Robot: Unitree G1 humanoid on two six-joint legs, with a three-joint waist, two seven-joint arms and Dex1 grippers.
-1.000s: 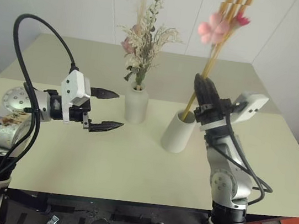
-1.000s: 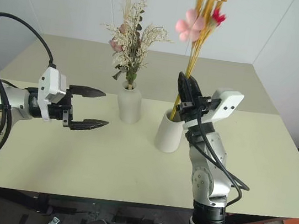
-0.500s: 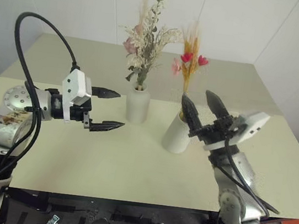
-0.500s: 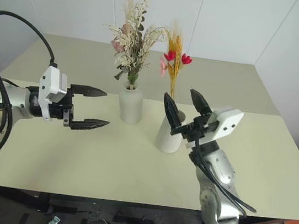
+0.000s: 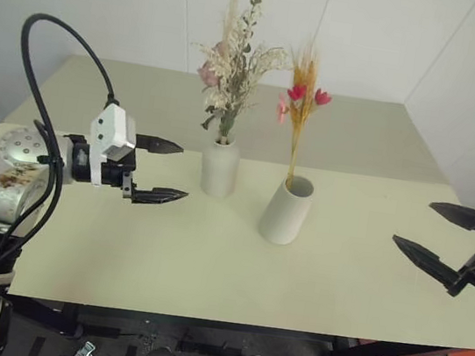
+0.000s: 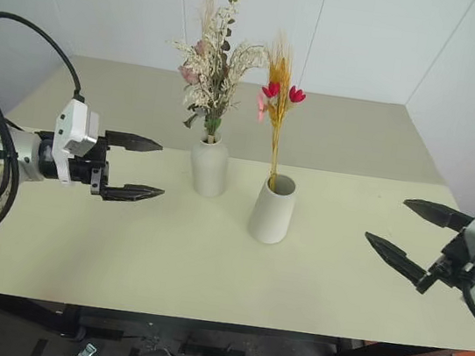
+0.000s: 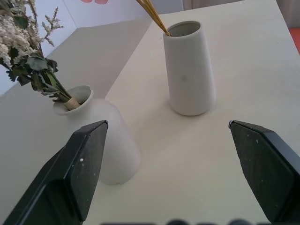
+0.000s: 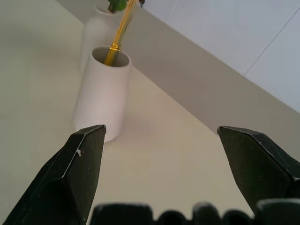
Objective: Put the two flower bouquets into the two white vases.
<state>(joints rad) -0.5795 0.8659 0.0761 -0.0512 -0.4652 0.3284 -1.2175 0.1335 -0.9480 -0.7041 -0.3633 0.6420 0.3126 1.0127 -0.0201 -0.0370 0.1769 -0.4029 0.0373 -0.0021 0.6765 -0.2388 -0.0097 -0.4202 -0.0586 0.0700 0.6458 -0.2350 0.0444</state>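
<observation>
The bushy bouquet (image 5: 233,67), with a pink rose, cream sprigs and green leaves, stands in the bottle-shaped white vase (image 5: 219,167). The slim bouquet (image 5: 301,98), red-pink blossoms on yellow stalks, stands upright in the wider tapered white vase (image 5: 286,210). My left gripper (image 5: 169,170) hovers open to the left of the bottle vase, empty. Far out at the table's right edge, my right gripper (image 5: 436,232) is open and empty, well clear of the tapered vase. Both vases show again in the left wrist view: bottle vase (image 7: 110,146), tapered vase (image 7: 189,68).
The pale table (image 5: 209,254) carries just the two vases near its middle. A seam (image 5: 370,175) crosses it behind the vases. White wall panels (image 5: 390,40) rise behind the far edge. The near edge runs well below both grippers.
My right gripper let go of the slim bouquet's stalks, opened and swung away to the right edge of the table. The slim bouquet dropped down into the tapered vase. The left gripper stayed put.
</observation>
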